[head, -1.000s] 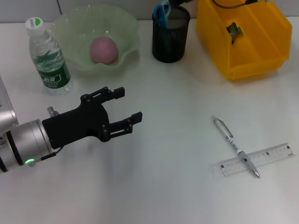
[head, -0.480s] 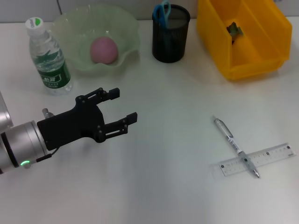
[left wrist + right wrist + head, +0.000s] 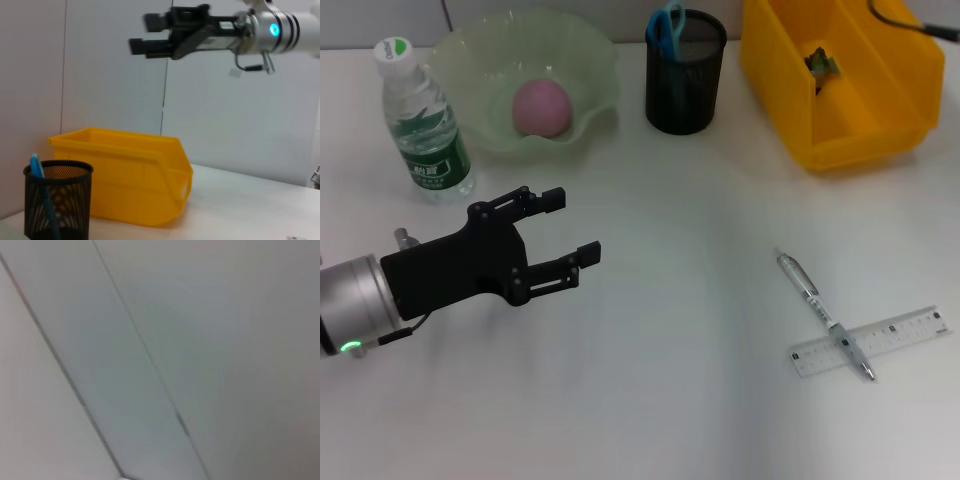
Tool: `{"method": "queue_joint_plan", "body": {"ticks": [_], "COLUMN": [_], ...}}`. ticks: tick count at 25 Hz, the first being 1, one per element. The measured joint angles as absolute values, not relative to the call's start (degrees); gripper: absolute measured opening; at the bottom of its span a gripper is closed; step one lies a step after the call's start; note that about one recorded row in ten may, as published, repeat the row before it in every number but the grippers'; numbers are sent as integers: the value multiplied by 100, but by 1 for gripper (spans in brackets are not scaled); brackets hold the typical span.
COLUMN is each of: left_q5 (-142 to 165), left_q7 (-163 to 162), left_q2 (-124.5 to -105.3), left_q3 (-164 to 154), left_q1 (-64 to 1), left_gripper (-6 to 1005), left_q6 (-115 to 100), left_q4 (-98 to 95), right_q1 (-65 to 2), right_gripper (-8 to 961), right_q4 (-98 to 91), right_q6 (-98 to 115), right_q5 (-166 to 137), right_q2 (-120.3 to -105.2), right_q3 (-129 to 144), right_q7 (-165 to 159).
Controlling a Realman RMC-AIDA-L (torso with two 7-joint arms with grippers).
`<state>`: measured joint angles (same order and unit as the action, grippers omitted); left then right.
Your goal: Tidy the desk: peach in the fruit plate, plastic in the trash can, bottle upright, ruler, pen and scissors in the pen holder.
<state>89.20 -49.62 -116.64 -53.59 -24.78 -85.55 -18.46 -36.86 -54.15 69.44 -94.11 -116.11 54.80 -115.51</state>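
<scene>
**Left arm draws back toward the desk's near-left**

The black left gripper (image 3: 560,228) has retreated leftward, fingers spread and empty. The right gripper (image 3: 150,34), raised high, appears only in the left wrist view, fingers parted. The pink peach (image 3: 541,107) sits in the pale green plate (image 3: 595,55) (scissors (image 3: 667,24) partly hidden in the black mesh holder (image 3: 684,75)). The clear pen (image 3: 820,311) lies across the ruler (image 3: 885,340).

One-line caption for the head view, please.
Open left gripper hovers over the desk; pen lies across ruler, both still outside the holder.

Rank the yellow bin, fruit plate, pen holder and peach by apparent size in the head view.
1. Yellow bin
2. Fruit plate, nearly as big, so close
3. Pen holder
4. Peach
</scene>
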Motion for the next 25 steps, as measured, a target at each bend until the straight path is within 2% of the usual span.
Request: {"method": "queue_joint_plan", "body": {"ticks": [4, 6, 7, 8, 11, 12, 14, 20, 25], "left_q5": [9016, 9160, 9371, 9371, 9716, 9913, 9992, 10327, 10428], "left_q7": [-4962, -4954, -4980, -4980, -5165, -5303, -5348, -5393, -5350], "left_q2": [-11604, -11581, -11567, -11567, -11553, -11540, -11533, -11550, -11595], "left_q3": [-5366, -5369, -5370, -5370, -5371, -5371, -5370, -5369, -5369], "left_q1": [-2415, -2410, -2421, -2421, -2444, -2459, -2465, -2462, -2424], "left_gripper": [807, 807, 807, 807, 807, 807, 807, 807, 807], "left_q6": [-8764, -8883, -8990, -8990, -9128, -9225, -9262, -9316, -9326], "left_q4": [-1932, -1949, -1993, -1993, -2108, -2168, -2179, -2188, -2180], "right_q1": [-3367, -3284, -3194, -3194, -3112, -3089, -3086, -3159, -3392], "right_gripper": [693, 700, 704, 707, 718, 758, 838, 837, 837], "right_q4": [-5073, -4863, -4728, -4728, -4651, -4661, -4677, -5032, -5395], "right_q6": [7999, 8618, 9054, 9054, 9526, 9836, 9955, 10426, 10540], "right_q5": [-8891, -8866, -8866, -8866, -8999, -9302, -9440, -10484, -11337], "right_q2": [-11535, -11404, -11269, -11269, -11128, -11073, -11058, -11062, -11206], "right_q3": [5052, 4916, 4933, 4933, 4952, 4928, 4920, 4968, 4992], "right_q7": [-10801, -10466, -10181, -10181, -9881, -9728, -9667, -9551, -9697]}}
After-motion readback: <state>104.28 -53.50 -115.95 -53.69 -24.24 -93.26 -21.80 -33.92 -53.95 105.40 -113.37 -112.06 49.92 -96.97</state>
